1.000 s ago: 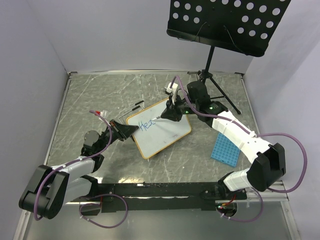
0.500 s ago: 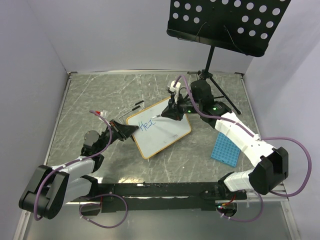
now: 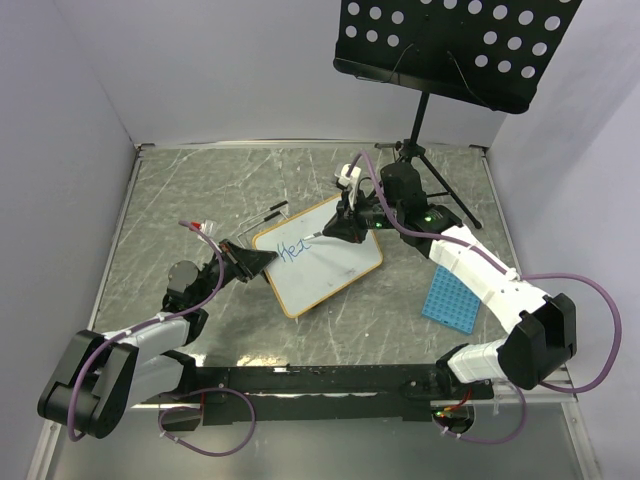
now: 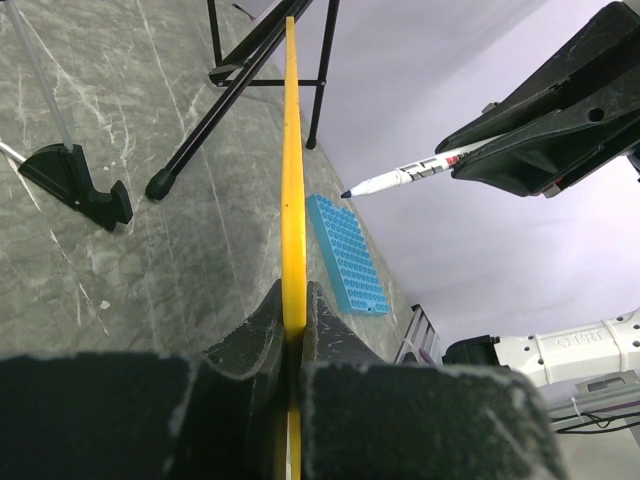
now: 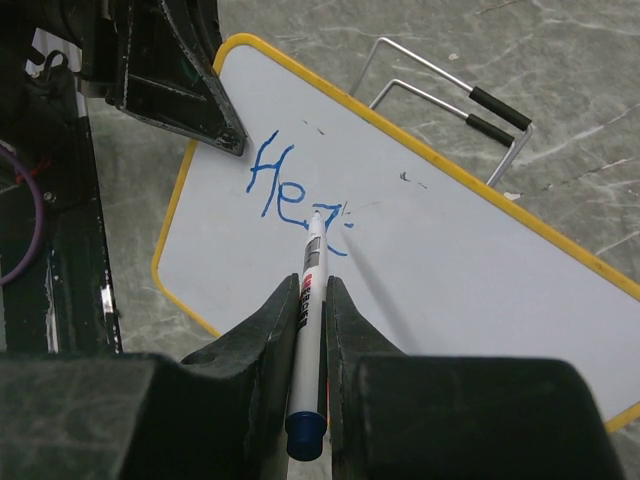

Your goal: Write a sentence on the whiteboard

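Observation:
The whiteboard (image 3: 325,260) with its yellow-orange frame stands tilted at the table's middle. My left gripper (image 3: 252,262) is shut on its left edge; in the left wrist view the frame (image 4: 292,180) runs edge-on between the pads. My right gripper (image 3: 345,228) is shut on a white marker (image 5: 312,290) with a blue end. The marker's tip (image 5: 316,215) is at the blue lettering (image 5: 290,190), which reads "He" plus a partial third letter. The lettering also shows in the top view (image 3: 292,249). The marker shows in the left wrist view (image 4: 410,172), tip off the board.
A blue grid tray (image 3: 448,298) lies on the table right of the board, also in the left wrist view (image 4: 345,255). A black music stand (image 3: 460,45) rises at the back right, its tripod legs (image 4: 230,90) behind the board. The board's wire feet (image 5: 450,95) stick out behind it.
My right gripper with the marker has shifted slightly along the board while writing; the third letter has grown. The left gripper and the board have not moved.

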`<state>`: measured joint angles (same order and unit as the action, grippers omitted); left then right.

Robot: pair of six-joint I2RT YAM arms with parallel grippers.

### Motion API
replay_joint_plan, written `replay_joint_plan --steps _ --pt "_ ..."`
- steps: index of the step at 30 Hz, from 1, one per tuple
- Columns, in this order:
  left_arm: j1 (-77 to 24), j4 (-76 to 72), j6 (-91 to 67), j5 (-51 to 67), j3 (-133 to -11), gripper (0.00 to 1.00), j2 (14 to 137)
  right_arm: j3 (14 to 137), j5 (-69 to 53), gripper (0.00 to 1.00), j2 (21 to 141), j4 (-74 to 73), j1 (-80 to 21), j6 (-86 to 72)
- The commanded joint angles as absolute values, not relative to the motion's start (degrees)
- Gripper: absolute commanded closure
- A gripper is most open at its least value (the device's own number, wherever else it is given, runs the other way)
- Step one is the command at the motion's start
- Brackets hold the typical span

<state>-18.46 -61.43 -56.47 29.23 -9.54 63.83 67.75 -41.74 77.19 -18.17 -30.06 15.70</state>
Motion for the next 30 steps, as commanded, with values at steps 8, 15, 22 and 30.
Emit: replay_joint_plan --steps 8,15,22,30 --pt "-18.4 -69.1 -57.7 29.5 -10.3 0.99 61.7 67.7 -43.1 1.00 75.4 -16.2 -29.7 16.3" --pt "-18.4 -68.9 -57.6 29.4 -10.3 0.99 61.3 67.8 -43.2 1.00 75.6 -16.3 -29.7 16.5" --pt "-18.4 -69.0 -57.7 29.4 -10.2 0.99 61.1 67.9 -42.7 1.00 75.8 -16.4 -29.7 17.1" --pt "-18.4 -70.0 -58.2 29.7 -10.2 0.99 61.9 69.3 -42.5 1.00 77.1 -17.0 -29.8 17.9"
